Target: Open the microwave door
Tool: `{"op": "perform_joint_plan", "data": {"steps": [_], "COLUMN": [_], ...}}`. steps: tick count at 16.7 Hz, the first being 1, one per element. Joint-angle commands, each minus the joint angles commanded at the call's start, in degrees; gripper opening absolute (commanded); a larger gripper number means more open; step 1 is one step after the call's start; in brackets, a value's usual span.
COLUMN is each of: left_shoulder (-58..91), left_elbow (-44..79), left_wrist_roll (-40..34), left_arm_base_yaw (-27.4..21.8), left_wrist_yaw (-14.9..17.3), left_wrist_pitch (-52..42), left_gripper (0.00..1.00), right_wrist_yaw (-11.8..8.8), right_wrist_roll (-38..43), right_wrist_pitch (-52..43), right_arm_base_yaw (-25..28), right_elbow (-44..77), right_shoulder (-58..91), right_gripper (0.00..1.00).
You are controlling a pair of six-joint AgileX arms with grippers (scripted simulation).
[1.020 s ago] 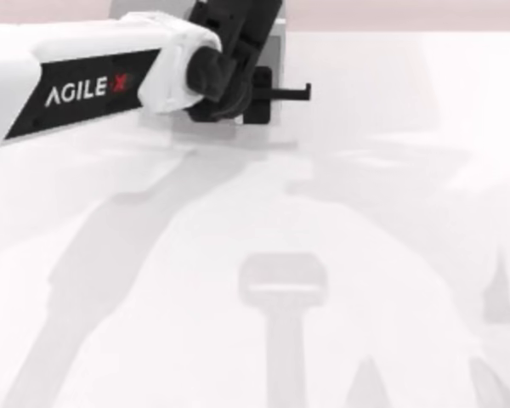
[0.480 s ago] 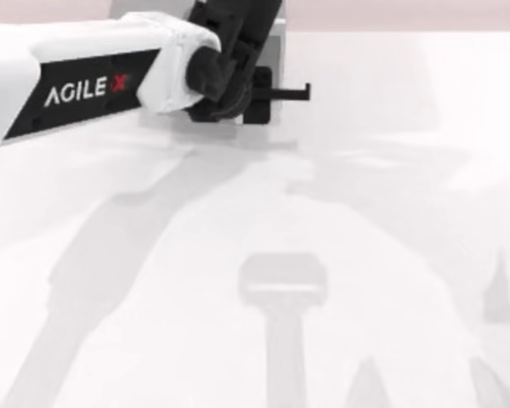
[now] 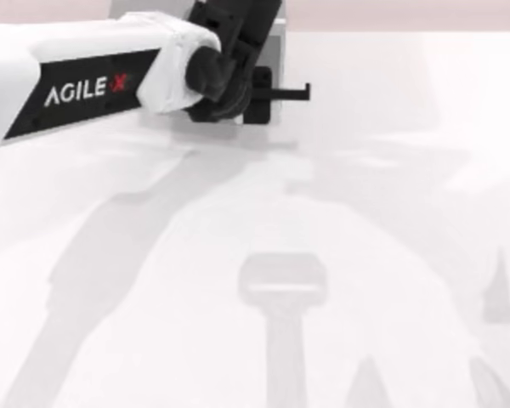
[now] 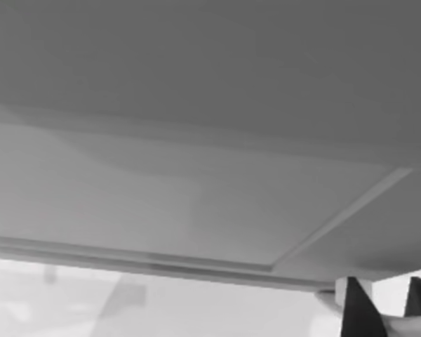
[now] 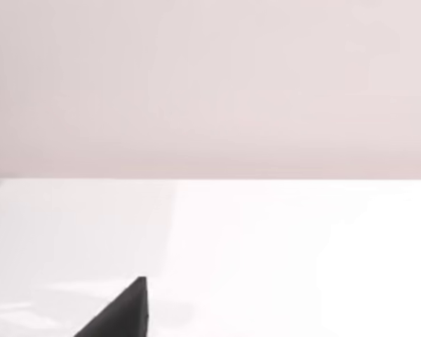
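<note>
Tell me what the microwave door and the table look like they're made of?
The microwave door looks like smooth grey metal or painted plastic with a paler matte window; its flat, even sheen suggests this. The table seems a plain white matte surface, since it shows soft shadows and no glare.

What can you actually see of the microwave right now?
Little. From above, the microwave is a grey box at the table's far edge, mostly hidden under the left arm. The left wrist view shows its door close up: a flat grey frame around a lighter window. Whether it is open cannot be told.
</note>
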Motion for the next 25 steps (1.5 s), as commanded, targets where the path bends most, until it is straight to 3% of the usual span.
{"op": "perform_joint_plan", "data": {"steps": [8,25], "left_shoulder": [-2.75,-2.76], "left_elbow": [-4.23,-4.3], "left_wrist_roll": [3.64,3.68], "left_arm_base_yaw": [1.13,1.15], "left_wrist_yaw": [2.21,2.24], "left_wrist_pitch": [2.29,2.29], "left_gripper": [0.0,0.0], "right_wrist_yaw": [0.0,0.0], "right_wrist_roll": [0.0,0.0], "right_wrist_pitch": [0.0,0.0], "right_arm_base_yaw": [0.0,0.0], "right_elbow": [0.0,0.0], "right_shoulder": [0.0,0.0], "right_gripper": [1.0,1.0]}}
